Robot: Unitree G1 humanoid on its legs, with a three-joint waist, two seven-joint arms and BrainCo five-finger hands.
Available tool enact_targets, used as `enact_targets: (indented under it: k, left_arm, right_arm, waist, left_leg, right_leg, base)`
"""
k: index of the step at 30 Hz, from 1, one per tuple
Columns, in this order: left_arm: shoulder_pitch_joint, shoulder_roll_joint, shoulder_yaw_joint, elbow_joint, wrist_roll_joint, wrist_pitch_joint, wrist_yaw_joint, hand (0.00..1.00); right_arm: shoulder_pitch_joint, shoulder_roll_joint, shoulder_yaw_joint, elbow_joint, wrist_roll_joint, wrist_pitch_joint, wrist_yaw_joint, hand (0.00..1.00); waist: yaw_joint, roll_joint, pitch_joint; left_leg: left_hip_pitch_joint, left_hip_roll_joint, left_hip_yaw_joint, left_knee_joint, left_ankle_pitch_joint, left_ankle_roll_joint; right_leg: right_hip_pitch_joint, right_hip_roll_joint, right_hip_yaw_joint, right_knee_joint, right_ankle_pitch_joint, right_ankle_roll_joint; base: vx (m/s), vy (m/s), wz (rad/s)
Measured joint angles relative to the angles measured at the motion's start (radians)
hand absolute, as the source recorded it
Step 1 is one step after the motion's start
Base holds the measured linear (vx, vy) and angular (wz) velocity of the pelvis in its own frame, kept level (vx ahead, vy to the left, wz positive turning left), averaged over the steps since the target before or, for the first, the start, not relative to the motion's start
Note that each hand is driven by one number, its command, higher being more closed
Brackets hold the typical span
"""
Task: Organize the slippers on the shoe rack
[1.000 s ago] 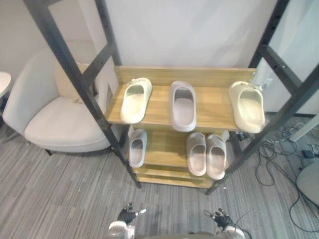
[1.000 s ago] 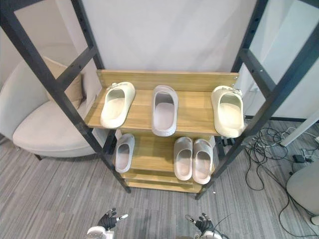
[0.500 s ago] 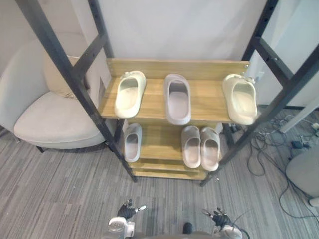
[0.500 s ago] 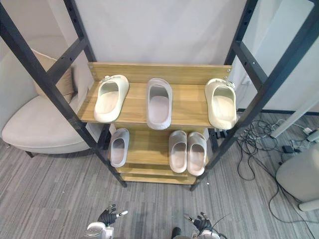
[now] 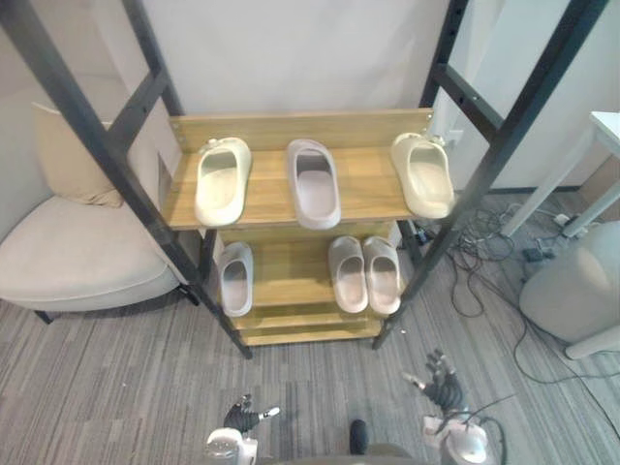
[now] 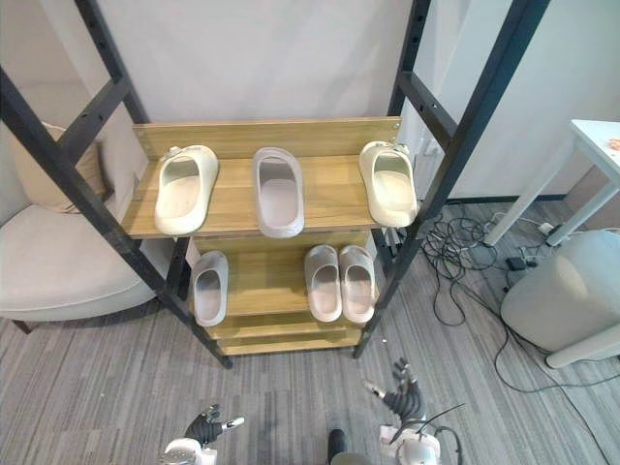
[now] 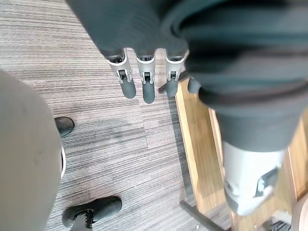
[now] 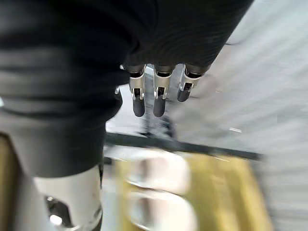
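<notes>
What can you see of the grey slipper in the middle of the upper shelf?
The grey slipper is a pale one-piece slide, seemingly moulded foam, with a wide band over the toe and an open heel. It lies sole down on the upper shelf, toe towards the wall, heel at the front edge, between two cream slippers, touching neither.
</notes>
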Motion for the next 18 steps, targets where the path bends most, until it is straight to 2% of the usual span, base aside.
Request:
enact_targets:
  k: [7,11,14,18]
  left_arm:
    - [0.001,0.001,-0.022,0.000,0.022,-0.003,-0.010,0.00]
    - [-0.002,0.000,-0.022,0.000,0.039,-0.007,-0.019,0.00]
    - [-0.005,0.000,-0.022,-0.008,0.039,-0.012,-0.030,0.00]
    - [-0.005,0.003,-0.021,-0.011,0.041,-0.012,-0.031,0.00]
  right_arm:
    - [-0.076,0.011,0.002,-0.269,-0.131,-0.030,-0.033,0.00]
    - [-0.194,-0.030,0.007,-0.317,-0.148,-0.040,-0.048,0.00]
    - [-0.301,-0.091,0.012,-0.317,-0.173,-0.052,-0.060,0.00]
    - [-0.372,-0.118,0.013,-0.310,-0.173,-0.052,-0.065,0.00]
  waist:
    - [0.002,-0.010,-0.004]
    - [0.014,-0.012,-0.005]
    - [0.036,-0.014,-0.006]
    - [0.045,-0.015,-0.006]
  left_leg:
    - [0.008,-0.003,-0.018,-0.006,0.000,0.000]
    - [0.007,-0.002,-0.039,-0.006,0.002,0.003]
    - [0.004,-0.007,-0.076,-0.021,0.018,0.007]
    - [-0.011,-0.013,-0.106,-0.021,0.026,0.010]
  right_leg:
    - [0.005,0.000,0.000,0.000,0.000,0.001]
    - [0.013,0.000,-0.016,0.000,0.000,0.001]
    - [0.021,-0.008,-0.049,0.000,-0.002,0.002]
    - [0.021,-0.017,-0.075,0.000,-0.003,0.003]
  base:
    - [0.01,-0.002,-0.02]
    - [-0.03,-0.018,0.15]
    - [-0.04,-0.020,0.31]
    - [-0.02,-0.003,0.22]
